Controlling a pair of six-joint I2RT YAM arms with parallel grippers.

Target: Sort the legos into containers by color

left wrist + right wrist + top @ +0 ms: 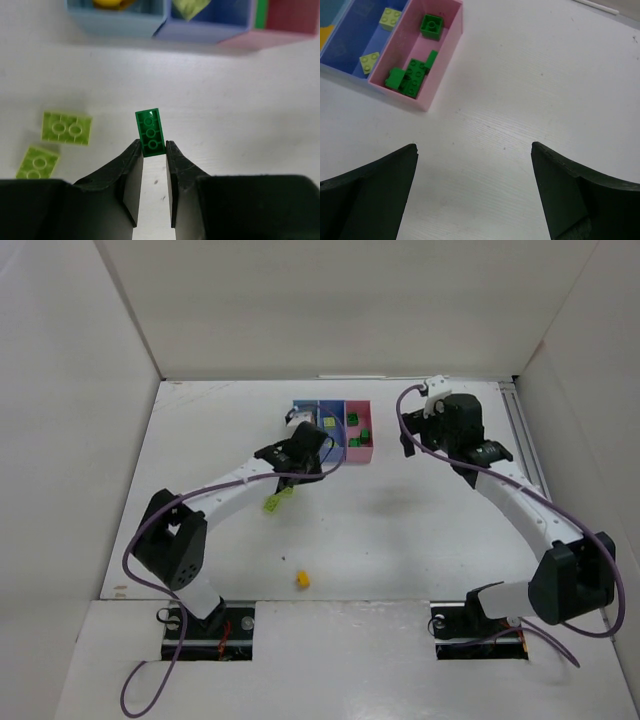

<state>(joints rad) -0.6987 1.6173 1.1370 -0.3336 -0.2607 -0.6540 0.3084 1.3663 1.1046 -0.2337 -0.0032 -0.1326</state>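
Observation:
My left gripper [154, 146] is shut on the near end of a dark green lego [150, 131], just in front of the containers. The row shows a light blue bin [116, 22], a periwinkle bin [207, 30] and a pink bin [280, 32]. Two lime legos [66, 128] [37, 162] lie on the table to the left. From above, the left gripper [303, 455] sits by the bins [358, 450]. My right gripper [474, 150] is open over bare table, right of the pink bin [395, 95], which holds several dark green legos [412, 75].
A yellow-orange lego [302, 580] lies alone near the front edge. Two lime legos [390, 17] rest in the periwinkle bin [355, 35]. White walls enclose the table on three sides. The right arm [520, 505] curves along the right side.

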